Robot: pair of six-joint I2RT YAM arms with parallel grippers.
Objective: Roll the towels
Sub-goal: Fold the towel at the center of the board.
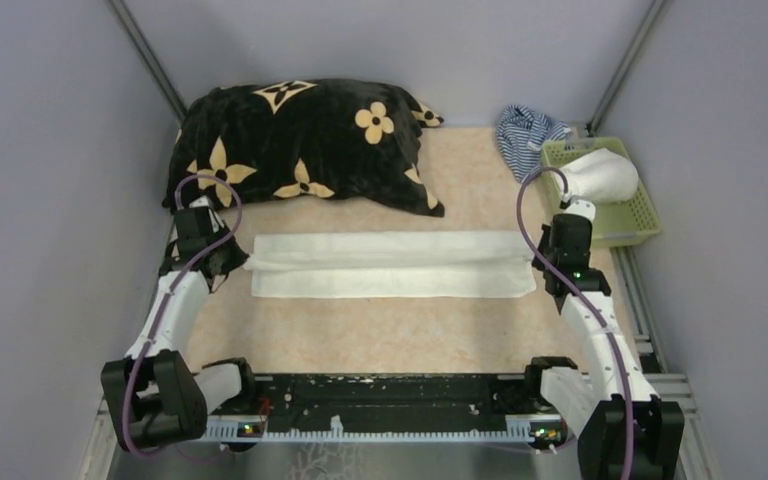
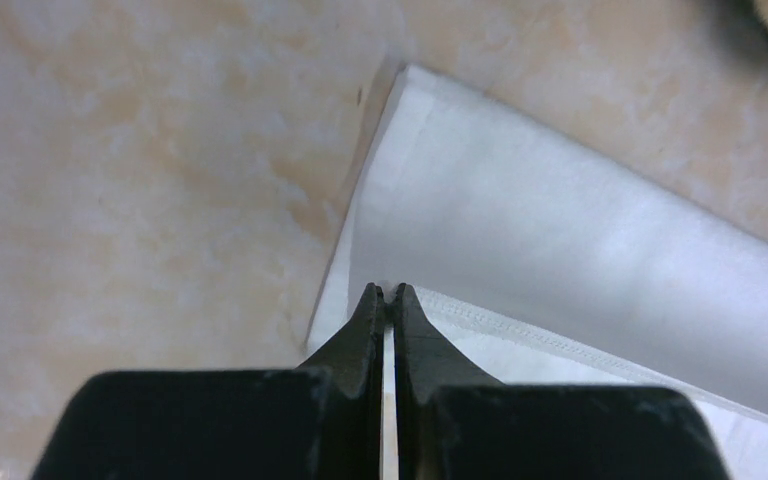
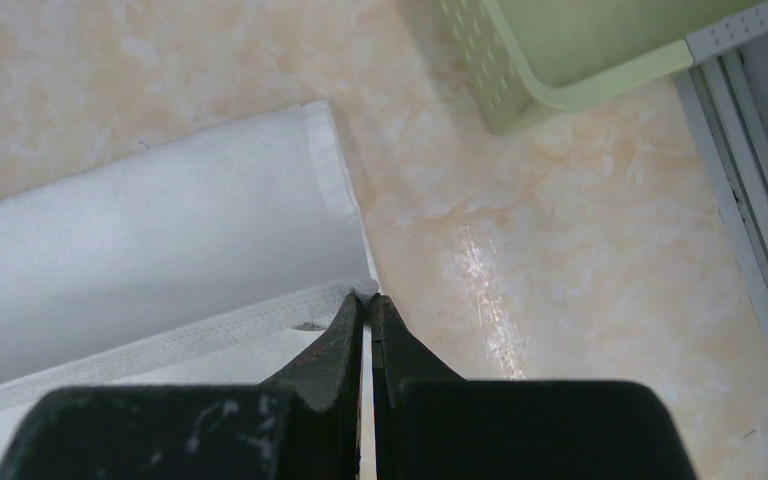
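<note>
A long white towel (image 1: pixel 390 264) lies flat across the table in front of the pillow, folded lengthwise with its far half laid over the near half. My left gripper (image 1: pixel 228 262) is shut on the towel's left end; the left wrist view shows the fingertips pinching the stitched hem (image 2: pixel 388 292) of the towel (image 2: pixel 580 240). My right gripper (image 1: pixel 550 262) is shut on the right end; the right wrist view shows the tips pinching the hem corner (image 3: pixel 367 296) of the towel (image 3: pixel 150 250). Another white towel (image 1: pixel 600 175) lies rolled up in the basket.
A black pillow with tan flowers (image 1: pixel 305 140) lies behind the towel at the back left. A blue-and-white striped garment (image 1: pixel 525 135) sits at the back right beside a green basket (image 1: pixel 640 225), whose corner (image 3: pixel 520 70) shows in the right wrist view. Grey walls enclose both sides.
</note>
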